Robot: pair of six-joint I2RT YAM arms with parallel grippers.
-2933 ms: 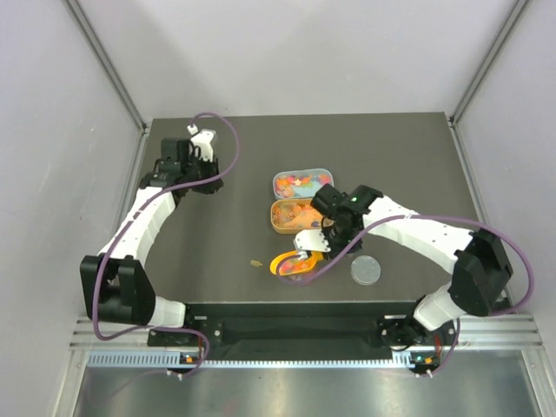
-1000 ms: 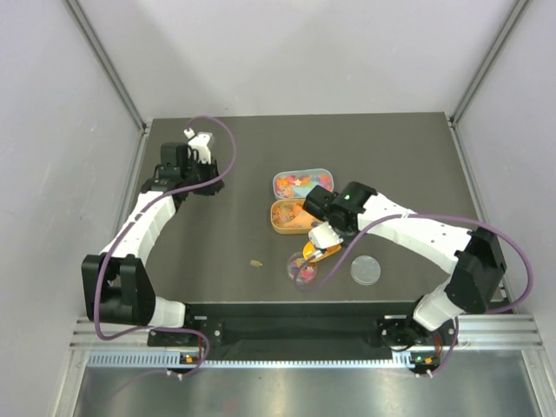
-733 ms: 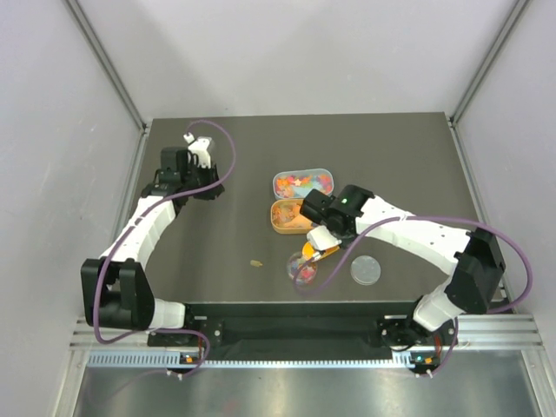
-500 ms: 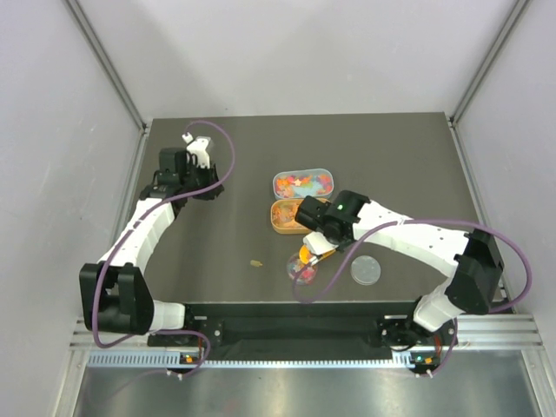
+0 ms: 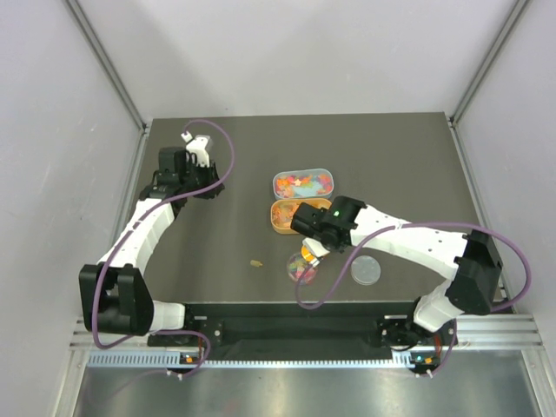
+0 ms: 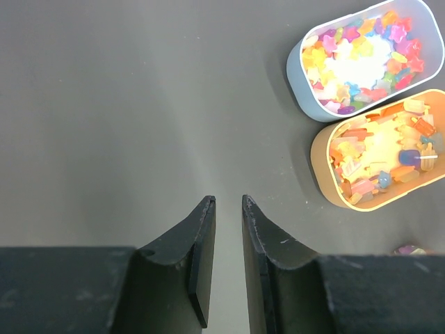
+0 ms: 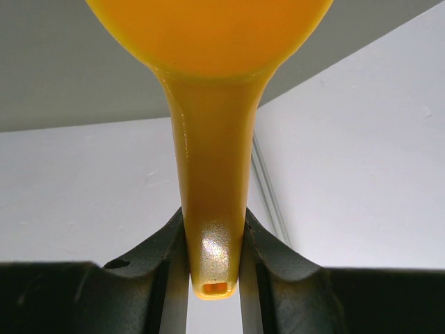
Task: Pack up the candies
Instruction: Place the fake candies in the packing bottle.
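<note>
The candies fill a blue tin (image 5: 302,182) and an orange tin (image 5: 291,215), and some lie in a small round clear container (image 5: 302,267). My right gripper (image 5: 314,236) is shut on the handle of the orange scoop (image 7: 208,35), which is held tipped just above the round container. In the right wrist view the fingers (image 7: 271,257) clamp the handle and the bowl's underside fills the top. My left gripper (image 6: 228,202) hovers over bare table at the far left (image 5: 178,169), its jaws a narrow gap apart and empty. Both tins show in the left wrist view (image 6: 361,59) (image 6: 379,160).
A clear round lid (image 5: 366,270) lies right of the round container. One stray candy (image 5: 256,262) lies on the dark table (image 5: 391,156) left of it. White walls close in the table at the back and sides.
My right gripper has lifted the scoop and rotated it, tipping it over the round container, which now shows candies. The left arm has barely moved.
</note>
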